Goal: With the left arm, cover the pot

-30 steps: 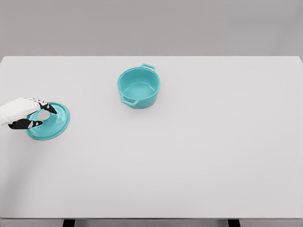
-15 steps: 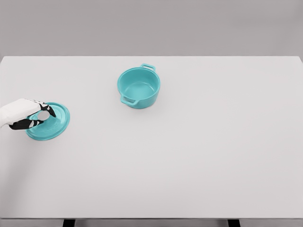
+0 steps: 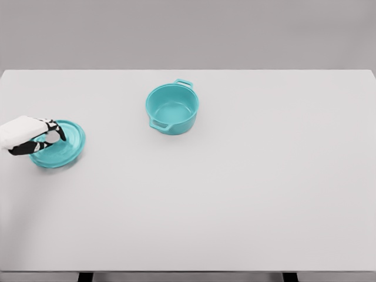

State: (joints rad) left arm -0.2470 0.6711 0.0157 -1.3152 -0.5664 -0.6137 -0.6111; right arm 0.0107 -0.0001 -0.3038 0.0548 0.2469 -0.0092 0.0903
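Across my head view a white table (image 3: 247, 194) fills the frame | teal pot (image 3: 172, 108) sits open, upright, mid-table toward the far edge | teal lid (image 3: 64, 147) well apart at far left | my left hand (image 3: 32, 136) has fingers curled around its knob

A made-up test room in a computer is shown, not a real home. Only a plain white table (image 3: 247, 194) is seen, its far edge set against a flat, smooth grey wall (image 3: 188, 32).
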